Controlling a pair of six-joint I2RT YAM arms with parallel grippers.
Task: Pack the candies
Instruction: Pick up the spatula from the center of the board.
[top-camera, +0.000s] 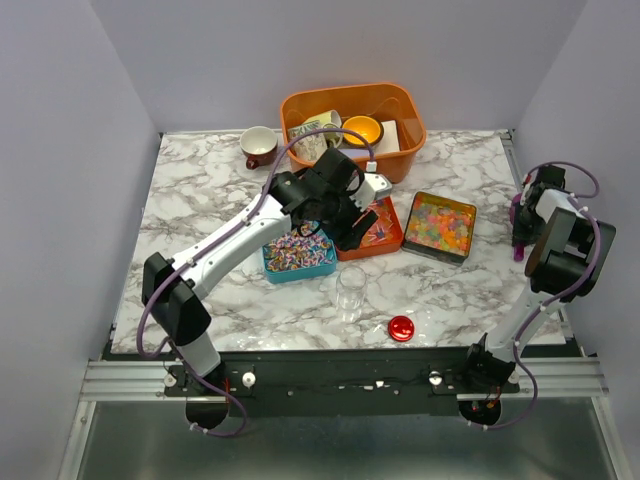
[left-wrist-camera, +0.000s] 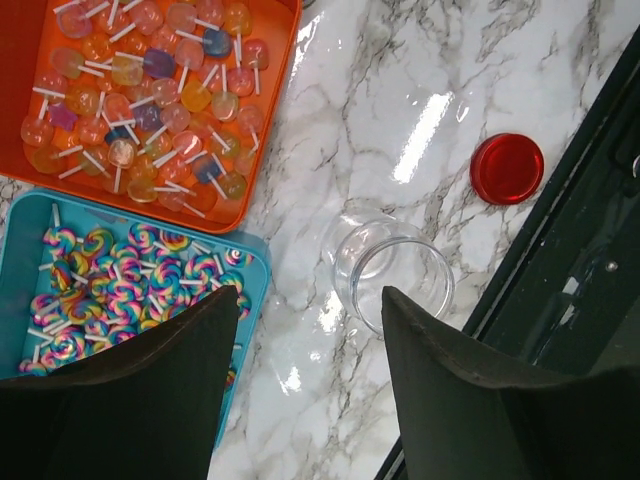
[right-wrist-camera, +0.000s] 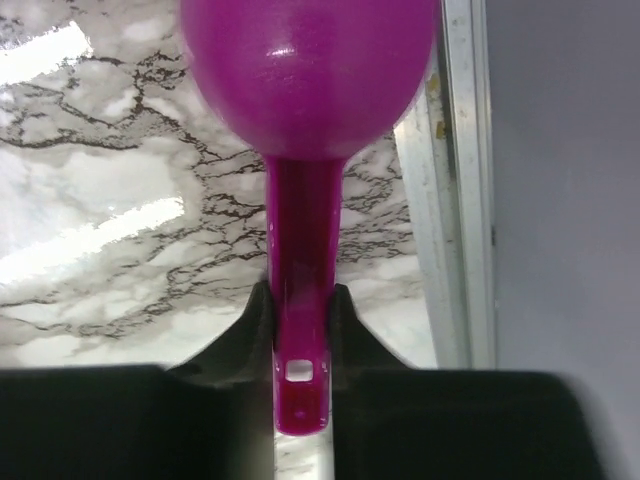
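Top view: your left gripper (top-camera: 350, 232) is hovering over the candies (top-camera: 292, 251), being the nearer arm; left wrist: its fingers (left-wrist-camera: 150, 390) are gaping empty, candies lying at ten o'clock; right wrist: your right gripper (right-wrist-camera: 300, 300) is clamping the purple scoop (right-wrist-camera: 305, 70) by its handle, running six-to-twelve.

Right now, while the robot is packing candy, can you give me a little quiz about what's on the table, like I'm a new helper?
1. True or false: the red lid is sitting on top of the clear jar.
2. What is the right gripper holding? A) a lollipop B) the purple scoop C) nothing
3. What colour is the tray that holds the rainbow swirl candies?

Key: 1 false, the lid lies on the table apart from the jar; 2 B; 3 blue.
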